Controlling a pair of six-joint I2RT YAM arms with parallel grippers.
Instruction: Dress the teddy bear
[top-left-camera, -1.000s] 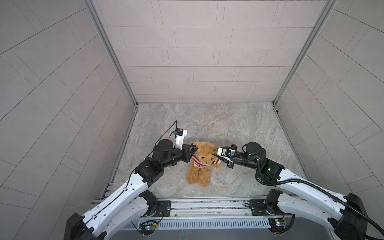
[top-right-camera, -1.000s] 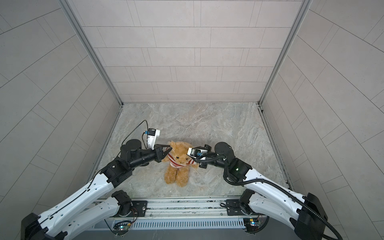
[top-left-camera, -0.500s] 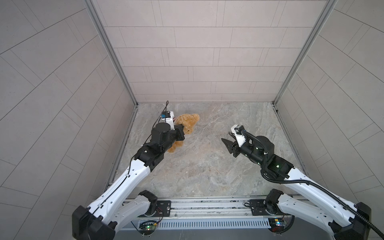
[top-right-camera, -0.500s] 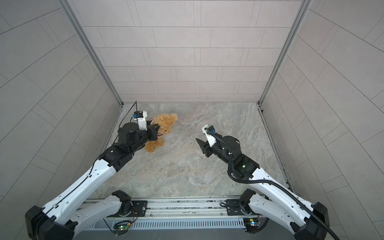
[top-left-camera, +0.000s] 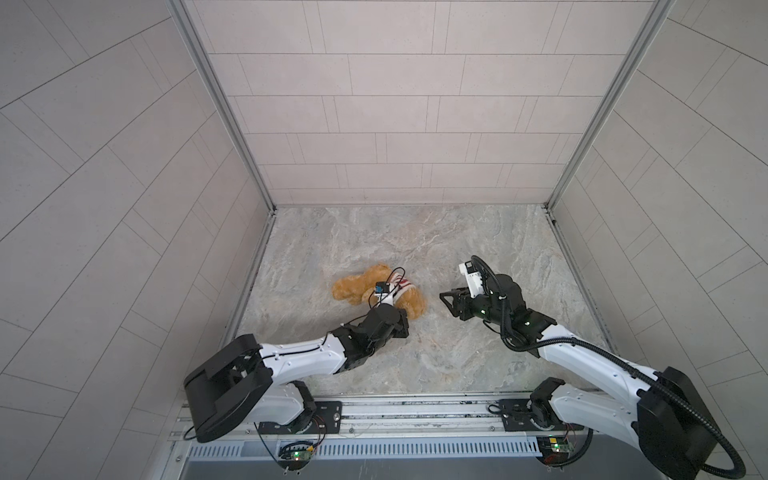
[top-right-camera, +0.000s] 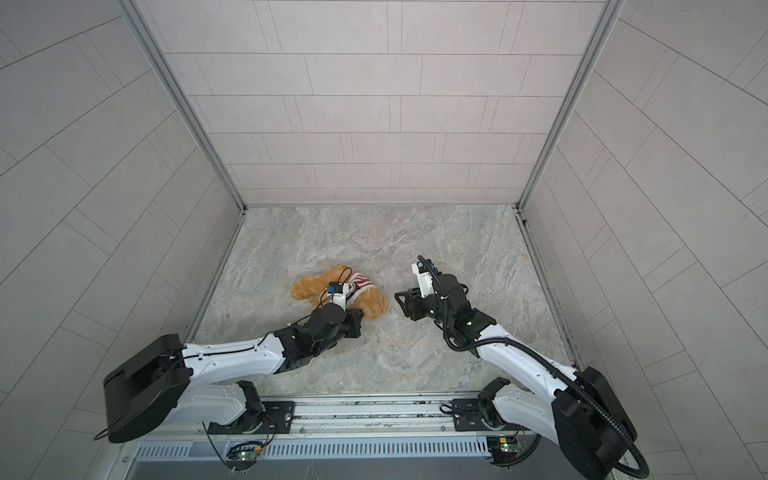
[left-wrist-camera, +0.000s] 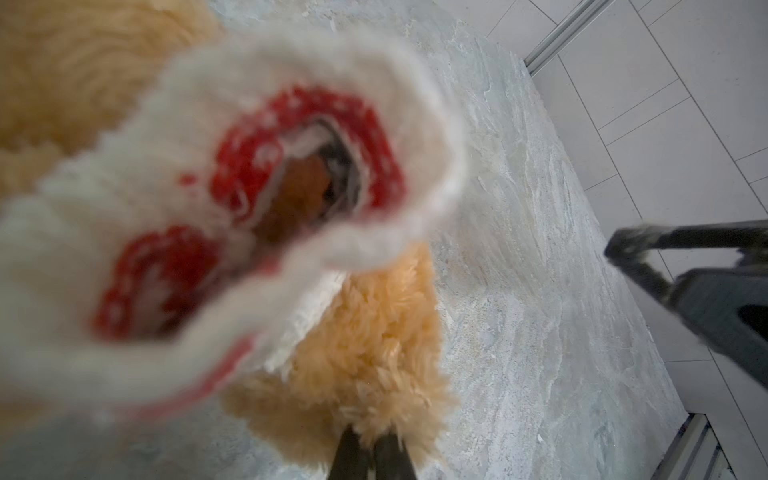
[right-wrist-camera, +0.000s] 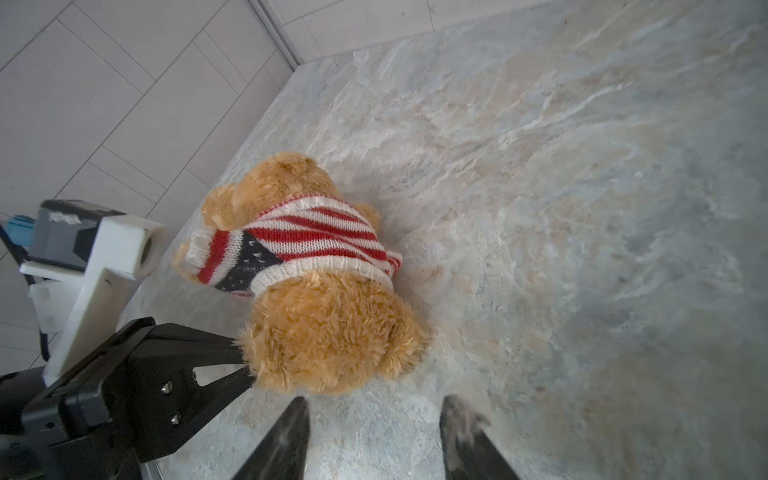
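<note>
Two claws: left gripper (right-wrist-camera: 243, 359) clamps the fluffy golden-brown teddy bear (right-wrist-camera: 332, 332); with right gripper (top-left-camera: 451, 301), parted and empty at its three o'clock, I'd ease the red-striped knitted sweater (right-wrist-camera: 316, 237) down.

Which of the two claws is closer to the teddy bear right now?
Left. The left gripper is shut on the teddy bear, pinching its fur; the right gripper is open beside it, not touching.

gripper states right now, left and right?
left gripper: jaws closed on the teddy bear.
right gripper: jaws open, holding nothing.
</note>
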